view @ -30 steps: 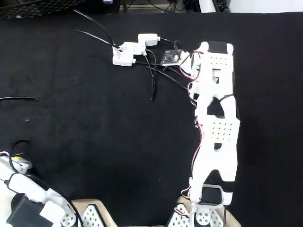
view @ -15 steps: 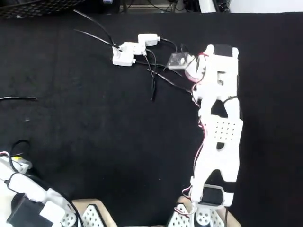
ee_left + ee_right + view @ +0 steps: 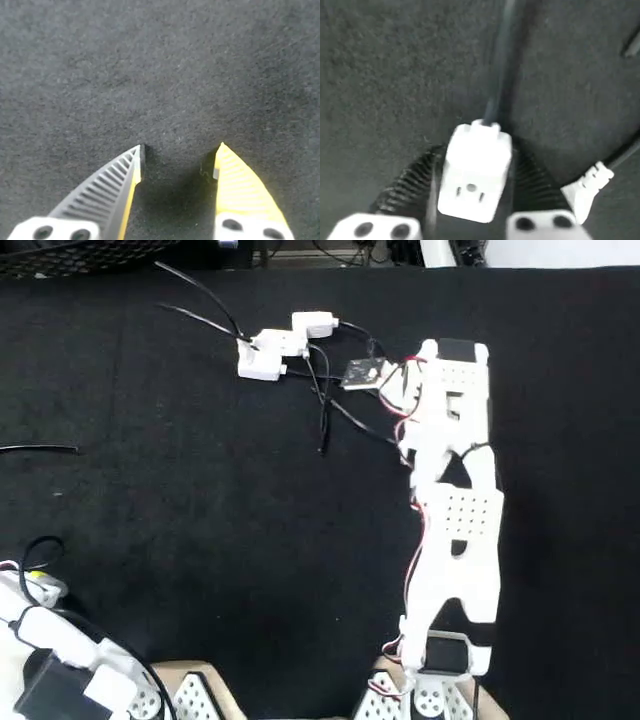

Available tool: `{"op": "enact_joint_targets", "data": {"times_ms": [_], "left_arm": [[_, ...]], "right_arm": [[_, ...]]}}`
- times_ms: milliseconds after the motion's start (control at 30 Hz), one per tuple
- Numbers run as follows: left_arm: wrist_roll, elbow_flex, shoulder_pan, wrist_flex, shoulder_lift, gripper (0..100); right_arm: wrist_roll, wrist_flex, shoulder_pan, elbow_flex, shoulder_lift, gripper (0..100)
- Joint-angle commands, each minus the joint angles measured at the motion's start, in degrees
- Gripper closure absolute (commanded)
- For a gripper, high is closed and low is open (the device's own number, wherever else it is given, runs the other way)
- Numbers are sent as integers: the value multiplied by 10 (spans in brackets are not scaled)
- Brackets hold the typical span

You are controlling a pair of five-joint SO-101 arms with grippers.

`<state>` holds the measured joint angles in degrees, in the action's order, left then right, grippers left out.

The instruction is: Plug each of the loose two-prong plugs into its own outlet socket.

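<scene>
Fingertips of the left gripper [image 3: 177, 160] stand well apart over black cloth [image 3: 160, 75], gripping nothing. White outlet blocks [image 3: 265, 355] lie at the cloth's far middle. Near them on the right, the right gripper [image 3: 476, 154] is clamped on a white socket block [image 3: 476, 175].

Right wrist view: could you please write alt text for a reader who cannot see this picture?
The right gripper is shut on a white socket, whose black cable runs away from the camera over a black cloth. A smaller white plug lies on the cloth beside the gripper.
</scene>
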<state>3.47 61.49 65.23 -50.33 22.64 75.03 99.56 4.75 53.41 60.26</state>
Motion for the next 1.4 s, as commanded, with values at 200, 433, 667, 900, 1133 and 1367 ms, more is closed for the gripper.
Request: {"op": "enact_joint_targets", "data": {"times_ms": [200, 433, 667, 900, 1133, 1367], "left_arm": [[-3, 0, 0, 8, 9, 762], [-3, -1, 0, 8, 9, 762], [-3, -4, 6, 6, 9, 762], [-3, -4, 21, 6, 9, 762], [-3, -4, 24, 7, 9, 762], [-3, -4, 23, 6, 9, 762]], "right_arm": [[-67, 17, -68, -9, -109, 983], [-117, 16, -205, -137, -236, 987], [-185, 12, -397, -240, -300, 985], [-262, -55, -516, -277, -240, 984], [-272, -52, -554, -269, -143, 898], [-268, -34, -556, -235, -145, 734]]}}
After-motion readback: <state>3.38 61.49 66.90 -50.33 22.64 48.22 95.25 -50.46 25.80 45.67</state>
